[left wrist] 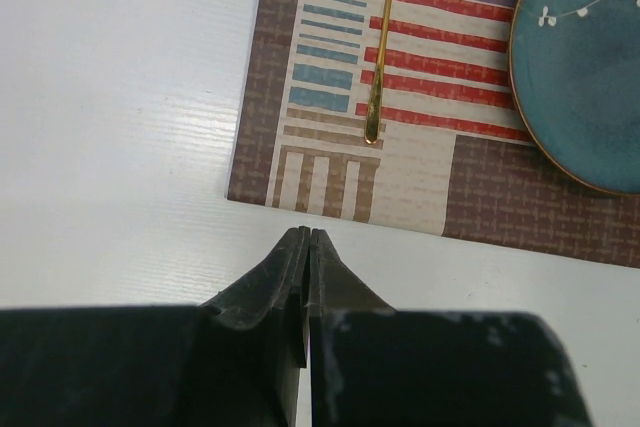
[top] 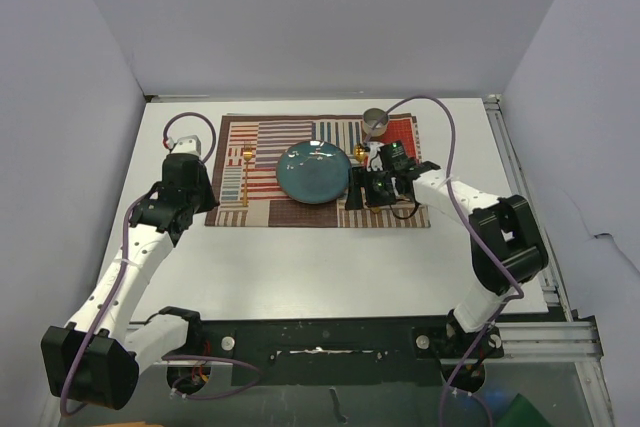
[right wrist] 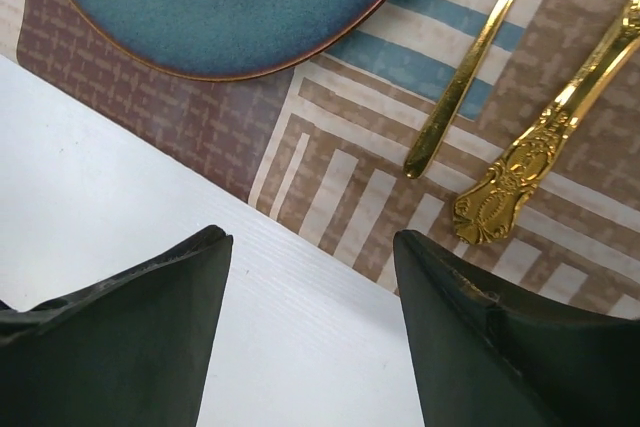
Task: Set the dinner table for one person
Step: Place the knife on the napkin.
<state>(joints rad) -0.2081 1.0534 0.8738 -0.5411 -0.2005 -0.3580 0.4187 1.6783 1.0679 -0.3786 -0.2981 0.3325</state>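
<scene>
The dinner table [top: 330, 267] is a white top that carries a striped placemat [top: 300, 132]. On the mat's middle rests a teal plate [top: 314, 171]. To its left lies a gold utensil [left wrist: 380, 57]. To its right lie a plain gold handle [right wrist: 470, 67] and an ornate gold handle [right wrist: 540, 147]. My right gripper [right wrist: 312, 237] hovers open over the mat's near edge, just short of those two handles, with nothing between its fingers. Near the mat's front left corner, my left gripper [left wrist: 307, 235] is shut and empty over bare table.
A small metal cup [top: 376, 122] stands at the mat's far right, behind the right gripper. Grey walls close in the far side and both flanks. Aluminium rails [top: 520, 167] run along the table's right edge.
</scene>
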